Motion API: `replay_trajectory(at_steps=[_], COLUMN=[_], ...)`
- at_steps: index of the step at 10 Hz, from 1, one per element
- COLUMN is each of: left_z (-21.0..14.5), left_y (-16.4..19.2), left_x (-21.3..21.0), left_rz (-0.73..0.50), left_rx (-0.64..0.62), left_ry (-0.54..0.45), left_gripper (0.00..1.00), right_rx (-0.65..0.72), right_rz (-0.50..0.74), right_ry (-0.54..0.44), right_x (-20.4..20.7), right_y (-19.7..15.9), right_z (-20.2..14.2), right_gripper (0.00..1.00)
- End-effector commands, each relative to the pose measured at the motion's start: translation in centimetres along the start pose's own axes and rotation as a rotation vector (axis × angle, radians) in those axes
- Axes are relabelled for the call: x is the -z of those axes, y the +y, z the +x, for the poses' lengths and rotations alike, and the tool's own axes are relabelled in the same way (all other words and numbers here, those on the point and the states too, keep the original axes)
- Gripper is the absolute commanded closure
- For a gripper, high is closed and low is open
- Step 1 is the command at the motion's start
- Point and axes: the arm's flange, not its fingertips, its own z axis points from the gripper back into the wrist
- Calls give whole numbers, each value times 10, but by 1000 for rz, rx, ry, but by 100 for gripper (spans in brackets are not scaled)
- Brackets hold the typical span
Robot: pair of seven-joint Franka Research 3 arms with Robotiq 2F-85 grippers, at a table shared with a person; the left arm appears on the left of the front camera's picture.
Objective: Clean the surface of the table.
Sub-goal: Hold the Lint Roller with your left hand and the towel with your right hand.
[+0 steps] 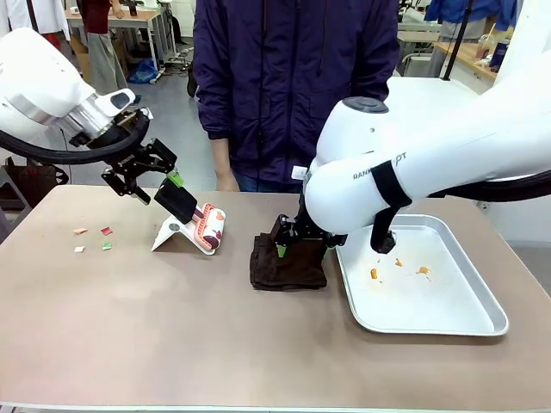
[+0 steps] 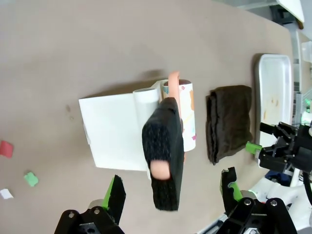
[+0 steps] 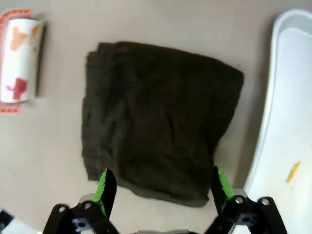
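Two white robot arms reach over a wide beige-brown worktop (image 1: 215,344) that stretches from side to side across the front view. A person in a dark blue jacket (image 1: 293,86) stands at its far edge. The left gripper (image 1: 151,182) hangs tilted over a lint roller (image 1: 209,228) that leans on a white stand (image 1: 170,236) left of centre. Its fingers (image 2: 114,195) are released and spread to either side of the roller's black handle (image 2: 163,151), not clamped on it. The right gripper (image 1: 288,241) is low over a folded dark brown cloth (image 1: 288,262) near the middle of the worktop. Its green-padded fingers (image 3: 105,187) are also released, straddling the cloth's near edge. Just right of the cloth lies a shiny silver tray (image 1: 430,318) with a few small orange bits (image 1: 400,267) in it. Several tiny scraps (image 1: 95,237), red, green, white and orange, lie scattered on the worktop's left part, well apart from the roller.
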Motion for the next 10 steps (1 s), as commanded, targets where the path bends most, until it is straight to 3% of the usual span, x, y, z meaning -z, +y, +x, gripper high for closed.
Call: replay_trajectory(at_steps=[1,4,10], left_z=[10,14,10], left_y=[-5,-12,-17], left_x=[2,16,20], left_rz=[38,63,69], left_rx=[-29,-9,-14], left_ry=[8,28,33], left_gripper=[0,0,0], right_rx=[111,199,247], right_rz=[-127,-150,-104], right_ry=[-2,-29,-34], right_x=[15,26,43], right_y=[15,10,-3], right_z=[10,14,30], right_gripper=[0,0,0])
